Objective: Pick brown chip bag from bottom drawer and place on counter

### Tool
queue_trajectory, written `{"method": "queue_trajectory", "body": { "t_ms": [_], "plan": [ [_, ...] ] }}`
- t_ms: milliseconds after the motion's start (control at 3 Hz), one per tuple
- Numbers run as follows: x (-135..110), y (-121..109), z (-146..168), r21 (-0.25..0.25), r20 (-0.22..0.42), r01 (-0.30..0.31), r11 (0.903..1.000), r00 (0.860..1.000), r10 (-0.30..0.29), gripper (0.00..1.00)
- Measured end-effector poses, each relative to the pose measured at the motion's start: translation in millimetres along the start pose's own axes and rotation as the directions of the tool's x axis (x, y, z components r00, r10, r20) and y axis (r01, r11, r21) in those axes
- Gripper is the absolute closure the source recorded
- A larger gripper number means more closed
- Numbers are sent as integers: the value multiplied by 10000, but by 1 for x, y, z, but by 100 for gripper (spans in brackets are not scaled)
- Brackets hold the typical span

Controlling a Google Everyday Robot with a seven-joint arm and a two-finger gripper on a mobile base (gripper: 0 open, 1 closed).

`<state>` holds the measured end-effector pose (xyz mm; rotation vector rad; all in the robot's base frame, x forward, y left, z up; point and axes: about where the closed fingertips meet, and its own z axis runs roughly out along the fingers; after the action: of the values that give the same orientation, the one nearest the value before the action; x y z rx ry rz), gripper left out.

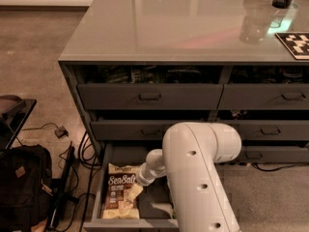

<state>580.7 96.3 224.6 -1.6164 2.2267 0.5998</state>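
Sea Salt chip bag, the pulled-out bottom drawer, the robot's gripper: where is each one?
brown chip bag [118,181]: camera view, on its Sea Salt label.
bottom drawer [111,224]: camera view, on its front rim.
gripper [131,193]: camera view, its tip, at the bag's right edge inside the drawer.

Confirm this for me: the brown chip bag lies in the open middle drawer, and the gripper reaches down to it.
Not quite: wrong drawer. The camera view shows the brown chip bag lying in the open bottom drawer, not the middle one, which is shut. The gripper does reach down to it.

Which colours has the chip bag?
Chip bag: cream, dark brown; camera view. Tool at its right edge.
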Motion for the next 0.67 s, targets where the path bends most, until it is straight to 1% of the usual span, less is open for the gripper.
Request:
{"method": "queue_trajectory", "body": {
  "t_ms": [333,667],
  "plan": [
    [-13,13,21,-442,296,480,9979,9985,-467,0],
    [-19,19,39,-559,513,615,9965,9970,-586,0]
  ]
}}
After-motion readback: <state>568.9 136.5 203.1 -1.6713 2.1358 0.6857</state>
